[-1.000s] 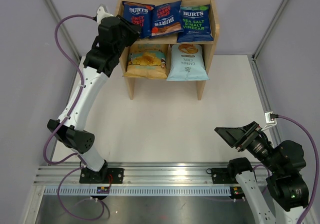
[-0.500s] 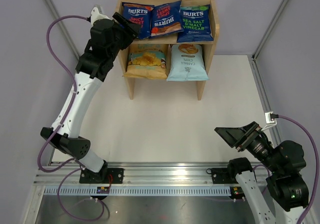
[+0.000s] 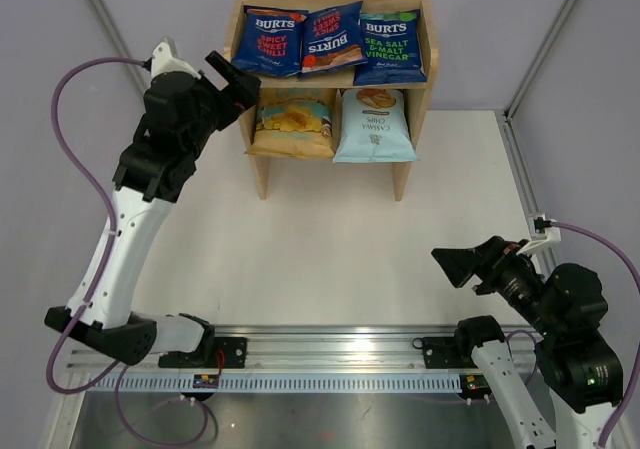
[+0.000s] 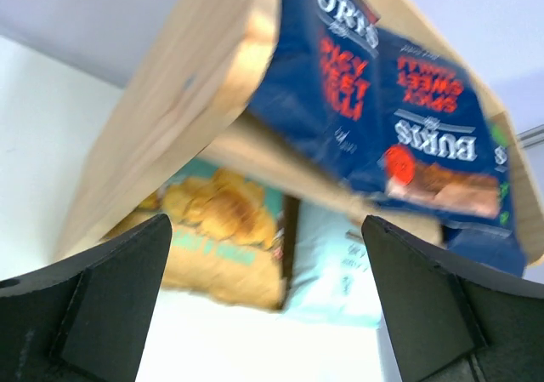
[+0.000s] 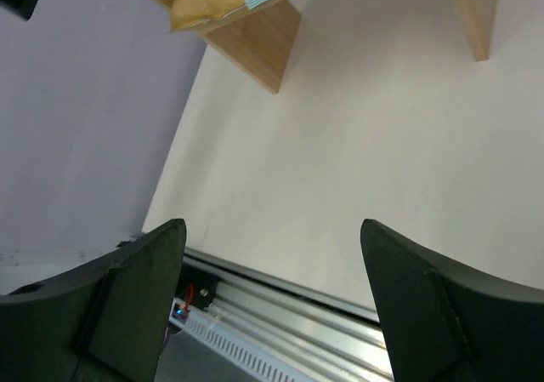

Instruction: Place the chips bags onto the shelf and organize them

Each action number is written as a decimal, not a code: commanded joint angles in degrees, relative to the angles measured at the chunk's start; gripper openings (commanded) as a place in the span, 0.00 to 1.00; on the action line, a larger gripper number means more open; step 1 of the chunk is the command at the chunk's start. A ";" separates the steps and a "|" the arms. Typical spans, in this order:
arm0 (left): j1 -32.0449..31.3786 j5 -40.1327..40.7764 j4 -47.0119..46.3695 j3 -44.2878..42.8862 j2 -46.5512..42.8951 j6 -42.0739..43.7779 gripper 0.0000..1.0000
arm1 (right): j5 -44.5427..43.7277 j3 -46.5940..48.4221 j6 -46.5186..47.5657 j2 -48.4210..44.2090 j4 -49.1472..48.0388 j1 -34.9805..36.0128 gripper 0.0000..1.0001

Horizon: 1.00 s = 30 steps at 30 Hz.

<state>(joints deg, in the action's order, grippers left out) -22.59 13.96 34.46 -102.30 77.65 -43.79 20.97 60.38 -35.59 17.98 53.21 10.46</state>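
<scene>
The wooden shelf (image 3: 421, 81) stands at the back of the table. Three dark blue BURTS bags (image 3: 268, 41) (image 3: 333, 37) (image 3: 391, 47) lie side by side on its upper tier. On the lower tier are the yellow-and-teal bag (image 3: 290, 121) and the pale blue cassava bag (image 3: 374, 124). My left gripper (image 3: 238, 77) hangs open just left of the shelf's left side panel (image 4: 161, 135), holding nothing. Its wrist view looks up at the leftmost BURTS bag (image 4: 331, 84), which overhangs the tier's edge. My right gripper (image 3: 455, 266) is open and empty, low at the near right.
Aluminium rails (image 3: 330, 354) run along the near table edge, in front of the arm bases. Grey walls enclose the table on the left, the right and behind the shelf. A white camera mount (image 3: 541, 231) sits on my right arm. White tabletop (image 5: 365, 135) lies between the shelf and the rails.
My left gripper has opened, let go of the leftmost BURTS bag on the upper tier and drawn back to the left. The right gripper has opened a little wider and shifted slightly.
</scene>
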 commanded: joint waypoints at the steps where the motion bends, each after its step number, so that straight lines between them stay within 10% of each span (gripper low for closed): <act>1: 0.35 1.86 2.28 4.46 -6.97 5.37 0.99 | -7.95 3.95 9.91 2.06 2.16 0.18 0.92; 30: 0.35 -6.13 8.88 46.30 -54.34 33.93 0.99 | -21.23 9.32 24.78 9.71 4.27 0.09 0.99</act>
<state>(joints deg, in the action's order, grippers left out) -22.44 11.49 46.50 -60.01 25.98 -15.20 -1.45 69.71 -12.34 27.33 59.79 10.48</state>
